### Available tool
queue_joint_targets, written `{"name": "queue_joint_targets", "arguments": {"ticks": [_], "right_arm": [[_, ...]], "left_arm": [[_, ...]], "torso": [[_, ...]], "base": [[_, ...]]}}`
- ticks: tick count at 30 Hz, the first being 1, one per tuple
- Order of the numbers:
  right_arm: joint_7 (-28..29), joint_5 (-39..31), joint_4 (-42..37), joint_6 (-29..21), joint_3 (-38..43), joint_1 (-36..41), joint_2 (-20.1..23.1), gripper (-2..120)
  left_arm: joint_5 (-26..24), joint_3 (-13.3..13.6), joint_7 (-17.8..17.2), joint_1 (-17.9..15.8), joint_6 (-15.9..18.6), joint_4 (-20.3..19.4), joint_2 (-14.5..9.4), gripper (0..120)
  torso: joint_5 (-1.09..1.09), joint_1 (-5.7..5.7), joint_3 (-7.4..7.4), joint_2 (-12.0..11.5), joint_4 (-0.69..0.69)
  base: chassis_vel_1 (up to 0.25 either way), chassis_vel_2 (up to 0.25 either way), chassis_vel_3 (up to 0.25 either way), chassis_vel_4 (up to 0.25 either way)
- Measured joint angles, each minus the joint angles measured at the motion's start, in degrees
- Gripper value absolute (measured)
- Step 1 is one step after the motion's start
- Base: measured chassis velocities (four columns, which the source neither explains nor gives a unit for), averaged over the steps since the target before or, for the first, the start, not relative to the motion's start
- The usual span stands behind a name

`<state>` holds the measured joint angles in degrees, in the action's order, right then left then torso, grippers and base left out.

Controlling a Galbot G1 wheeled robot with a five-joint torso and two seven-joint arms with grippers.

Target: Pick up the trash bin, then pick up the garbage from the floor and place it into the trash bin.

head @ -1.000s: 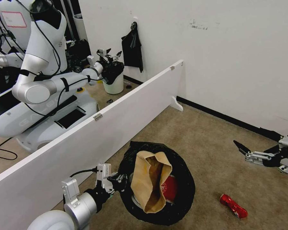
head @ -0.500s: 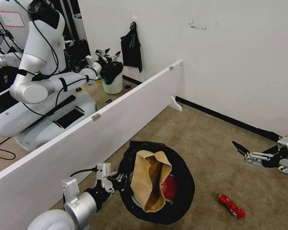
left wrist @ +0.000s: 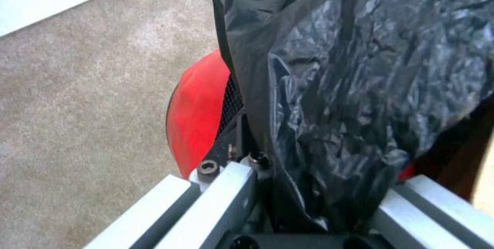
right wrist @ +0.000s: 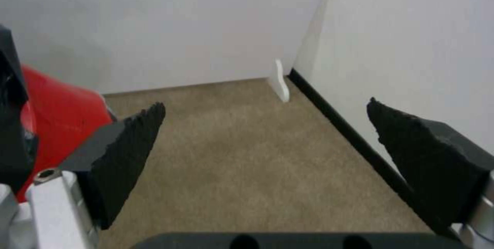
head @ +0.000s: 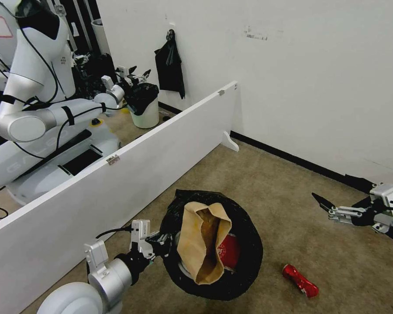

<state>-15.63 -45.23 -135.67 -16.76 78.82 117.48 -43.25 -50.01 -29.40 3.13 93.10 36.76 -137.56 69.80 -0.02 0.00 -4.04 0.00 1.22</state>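
The trash bin [head: 251, 244], red with a crinkly black liner, hangs tilted just above the carpet. My left gripper [head: 160, 244] is shut on its rim, and the left wrist view shows the liner [left wrist: 350, 87] and red body [left wrist: 198, 125] between the jaws. A tan paper bag [head: 201, 244] and a red-white cup [head: 228, 254] lie inside it. A crushed red can [head: 300, 280] lies on the floor to the bin's right. My right gripper [head: 325, 206] hovers open above and right of the can, empty; past one of its fingers [right wrist: 129, 144] the bin's red side [right wrist: 61, 110] shows.
A long white partition board [head: 131, 170] runs along my left, and the white wall with a black baseboard [head: 292, 159] closes the far side. Beyond the board stand another robot [head: 35, 117], a white bin [head: 145, 111] and a hanging black bag [head: 169, 69]. Open carpet lies ahead.
The whole picture has slid left, so the camera has turned right. The can now sits nearer the middle. Both grippers keep their states, the left still holding the bin.
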Motion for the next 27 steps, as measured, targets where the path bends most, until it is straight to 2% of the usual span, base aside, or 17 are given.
{"name": "queue_joint_targets", "arguments": {"ticks": [7,10,11,12,15,17,27], "right_arm": [[1.78,-0.91,2.14,-0.92,-2.59,-0.05,4.90,100],[4.96,-3.96,4.04,-2.65,-4.79,-0.20,10.22,100],[4.96,-3.96,4.04,-2.65,-4.79,-0.20,10.22,100],[7.20,-6.44,5.15,-3.84,-5.77,-0.21,13.47,100],[8.20,-7.79,5.68,-4.23,-6.28,-0.24,15.11,100],[11.70,-11.58,7.26,-5.76,-9.20,-1.15,18.91,100],[17.01,-17.11,11.36,-9.68,-19.20,-6.68,24.80,100]], "left_arm": [[2.14,-0.56,0.03,-0.37,-0.23,1.55,0.36,0],[5.85,-1.20,0.21,-0.02,-0.75,2.82,1.24,0],[5.85,-1.20,0.21,-0.02,-0.75,2.82,1.24,0],[6.06,-1.28,0.14,0.38,-0.76,2.60,1.90,0],[6.08,-1.38,0.00,0.61,-0.74,2.29,2.26,0],[6.49,-1.85,-0.18,1.23,-0.74,1.82,2.81,0],[7.64,-2.27,-0.08,1.43,-0.77,1.49,4.10,0]], "torso": [[0.02,0.00,0.00,0.00,0.01],[0.02,0.00,-0.01,0.00,-0.02],[0.02,0.00,-0.01,0.00,-0.02],[0.02,0.00,-0.01,0.00,0.00],[0.01,0.00,0.00,0.00,-0.01],[0.01,0.00,0.00,0.00,-0.01],[0.02,0.00,0.00,0.00,0.00]], "base": [[0.000,0.000,0.000,0.000],[0.000,0.000,0.000,0.000],[0.000,0.000,0.000,0.000],[0.000,0.000,0.000,0.000],[0.000,0.000,0.000,0.000],[0.000,0.000,0.000,0.000],[0.000,0.000,0.000,0.000]]}}
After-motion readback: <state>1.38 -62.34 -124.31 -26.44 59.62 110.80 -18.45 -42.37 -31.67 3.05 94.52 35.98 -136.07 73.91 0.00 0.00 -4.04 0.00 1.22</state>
